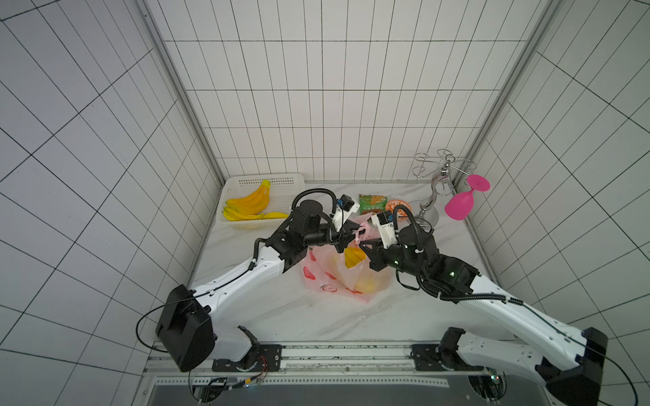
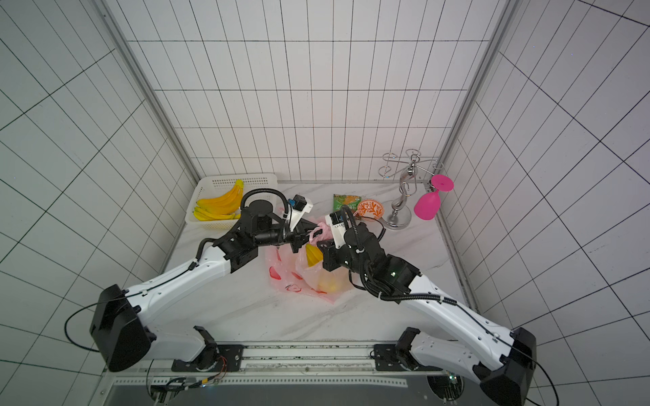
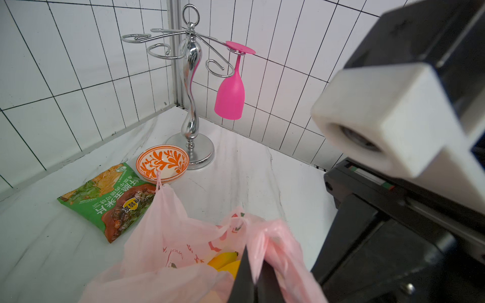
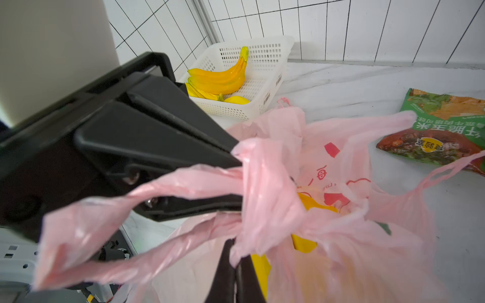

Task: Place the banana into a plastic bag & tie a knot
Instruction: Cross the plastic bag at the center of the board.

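Observation:
A pink plastic bag [image 1: 330,281] [image 2: 292,281] lies mid-table, its top lifted. A yellow banana [image 1: 353,258] [image 2: 313,255] sits inside it, its end showing at the bag's mouth; it also shows in the left wrist view [image 3: 223,259] and the right wrist view [image 4: 309,204]. My left gripper [image 1: 357,233] [image 3: 258,265] is shut on a twisted bag handle [image 3: 273,236]. My right gripper [image 1: 365,242] [image 4: 236,258] is shut on another fold of the bag's top [image 4: 262,183]. The two grippers meet tip to tip above the bag's mouth. A loose handle [image 4: 446,168] trails toward the snack packet.
A white basket [image 1: 281,181] with a banana bunch [image 1: 249,202] stands at the back left. Behind the bag lie a green snack packet [image 1: 372,204] and an orange patterned bowl [image 1: 399,207]. A chrome glass rack [image 1: 431,207] holds a pink glass [image 1: 460,205] at the back right.

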